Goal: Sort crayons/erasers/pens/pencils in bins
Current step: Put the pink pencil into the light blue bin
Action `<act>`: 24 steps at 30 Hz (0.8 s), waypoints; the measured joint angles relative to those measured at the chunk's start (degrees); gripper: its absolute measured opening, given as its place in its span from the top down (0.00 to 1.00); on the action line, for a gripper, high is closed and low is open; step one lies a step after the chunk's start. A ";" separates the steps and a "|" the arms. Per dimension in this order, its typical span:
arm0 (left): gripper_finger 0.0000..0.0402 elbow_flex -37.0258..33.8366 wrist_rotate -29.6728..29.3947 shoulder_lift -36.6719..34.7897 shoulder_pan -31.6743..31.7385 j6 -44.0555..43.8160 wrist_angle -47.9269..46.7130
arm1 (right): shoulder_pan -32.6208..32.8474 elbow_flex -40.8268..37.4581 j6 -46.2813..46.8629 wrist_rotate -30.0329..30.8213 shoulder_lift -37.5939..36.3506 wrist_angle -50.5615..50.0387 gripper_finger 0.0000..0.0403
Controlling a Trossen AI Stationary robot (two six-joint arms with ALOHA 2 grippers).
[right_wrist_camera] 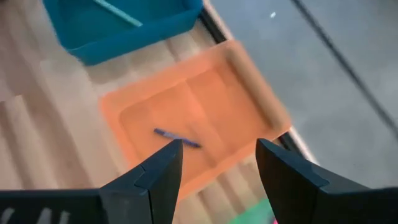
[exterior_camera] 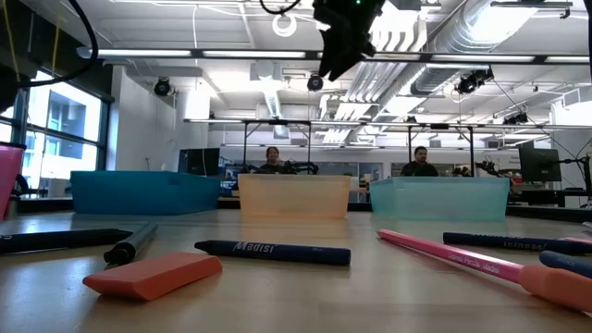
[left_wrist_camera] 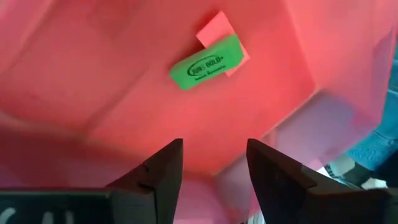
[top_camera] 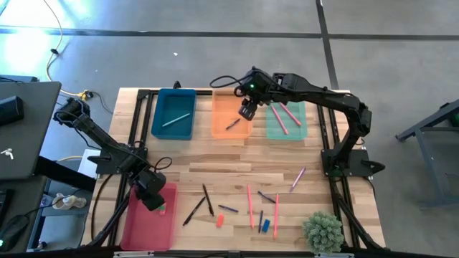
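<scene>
My left gripper stands open over the pink-red bin at the table's near left. In that bin a green eraser lies partly on a pink eraser, apart from the fingers. My right gripper hangs open high above the orange bin, where one dark blue pen lies on the floor. The teal-blue bin holds a light teal pen. Pink-red sticks lie in the mint green bin.
Loose sticks and erasers lie on the near middle of the table: dark pens, pink-red sticks, an orange eraser, a blue eraser. A small green plant stands at the near right corner. A laptop sits left of the table.
</scene>
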 joint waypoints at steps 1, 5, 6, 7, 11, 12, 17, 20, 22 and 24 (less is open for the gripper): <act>0.59 0.00 -0.09 -0.38 0.00 0.01 0.15 | 0.07 0.00 0.69 -0.80 0.00 -0.49 0.51; 0.60 0.02 -1.57 -2.64 0.27 1.14 1.67 | 1.02 0.00 3.33 -2.93 0.00 -1.86 0.51; 0.60 0.02 -1.57 -3.40 0.53 1.29 2.25 | 1.46 0.00 4.08 -3.06 0.00 -2.14 0.51; 0.60 0.02 -1.57 -4.22 0.87 1.29 2.66 | 1.89 0.00 4.70 -3.07 0.00 -2.48 0.51; 0.60 0.04 -4.26 -8.37 2.55 3.02 2.65 | 3.70 0.00 7.76 -3.07 0.01 -3.68 0.51; 0.60 0.04 -5.42 -9.57 3.05 3.88 2.55 | 4.16 -0.03 8.64 -3.07 0.02 -4.00 0.51; 0.60 0.06 -10.96 -15.13 5.77 7.80 2.70 | 6.41 -0.17 12.18 -3.20 0.02 -6.28 0.51; 0.60 0.07 -13.62 -18.07 7.99 10.54 2.67 | 7.85 -0.17 14.83 -3.85 0.26 -8.01 0.51; 0.61 0.07 -15.21 -19.91 9.71 12.39 2.74 | 8.76 -0.17 16.15 -4.36 0.33 -9.09 0.51; 0.61 0.07 -16.47 -21.42 11.65 14.36 2.71 | 9.79 -0.17 16.82 -4.56 0.38 -9.61 0.51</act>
